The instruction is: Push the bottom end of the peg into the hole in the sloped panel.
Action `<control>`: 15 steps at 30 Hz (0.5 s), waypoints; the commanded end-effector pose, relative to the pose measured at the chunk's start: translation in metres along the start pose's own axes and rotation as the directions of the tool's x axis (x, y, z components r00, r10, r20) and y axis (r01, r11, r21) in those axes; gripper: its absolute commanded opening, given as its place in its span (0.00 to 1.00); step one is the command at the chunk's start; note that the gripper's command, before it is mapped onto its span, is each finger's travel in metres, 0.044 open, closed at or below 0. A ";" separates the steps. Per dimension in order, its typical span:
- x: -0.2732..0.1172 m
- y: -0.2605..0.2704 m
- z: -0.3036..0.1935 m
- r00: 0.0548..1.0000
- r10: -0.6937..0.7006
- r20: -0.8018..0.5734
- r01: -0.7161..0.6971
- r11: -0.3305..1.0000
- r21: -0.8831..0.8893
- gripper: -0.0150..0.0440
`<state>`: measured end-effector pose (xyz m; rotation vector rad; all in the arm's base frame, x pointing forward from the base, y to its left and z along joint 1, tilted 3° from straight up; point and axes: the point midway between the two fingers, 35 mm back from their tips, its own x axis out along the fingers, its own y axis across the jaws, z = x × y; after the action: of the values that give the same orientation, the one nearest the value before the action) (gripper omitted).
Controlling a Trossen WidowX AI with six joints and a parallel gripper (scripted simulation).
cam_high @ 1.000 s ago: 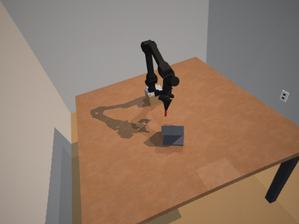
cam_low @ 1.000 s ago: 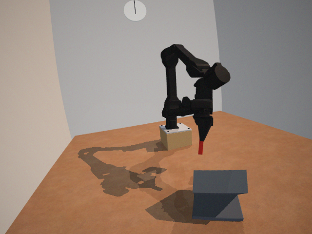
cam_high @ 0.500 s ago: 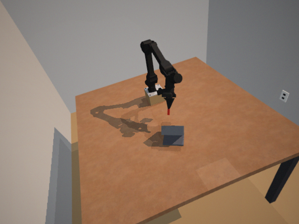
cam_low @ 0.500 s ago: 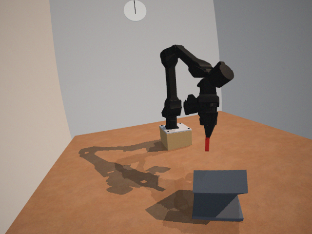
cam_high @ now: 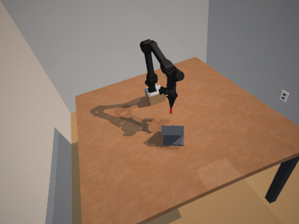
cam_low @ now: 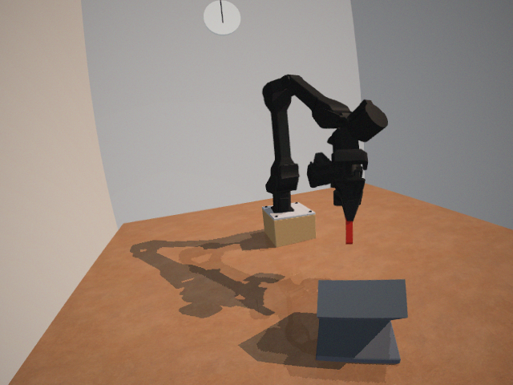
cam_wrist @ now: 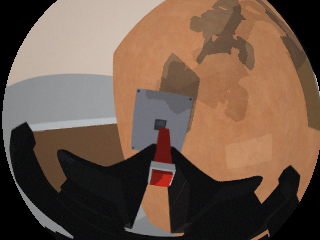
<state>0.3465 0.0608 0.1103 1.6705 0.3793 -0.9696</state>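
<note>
— Where is the peg [cam_low: 349, 232]?

— Off the table [cam_low: 124, 323], hanging red and near upright from the gripper [cam_low: 349, 215]. The fingers are clamped on its upper end, and its lower end points down, free in the air.

— And the sloped panel [cam_low: 360, 298]?

— It sits on the table in front of the robot, grey, its slanted face turned toward the arm. From the exterior view only its back and its wedge-shaped side show.

— Can you see the hole [cam_wrist: 160, 123]?

— Only through the wrist view: a small dark square in the panel's face. The peg's tip lines up just under it in that view, but the peg is still apart from the panel, above and behind it toward the arm's tan base block [cam_low: 288, 227].

— Anything touching the panel?

— Nothing; only shadows lie beside it.
</note>
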 end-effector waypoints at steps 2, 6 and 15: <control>0.006 -0.001 -0.001 1.000 0.007 0.002 -0.007 1.000 -0.001 0.25; 0.012 -0.001 -0.003 1.000 0.015 -0.002 -0.015 1.000 -0.003 0.25; 0.024 0.000 -0.007 0.999 0.031 -0.011 -0.031 0.999 -0.007 0.25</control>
<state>0.3627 0.0622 0.0991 1.6841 0.3594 -0.9346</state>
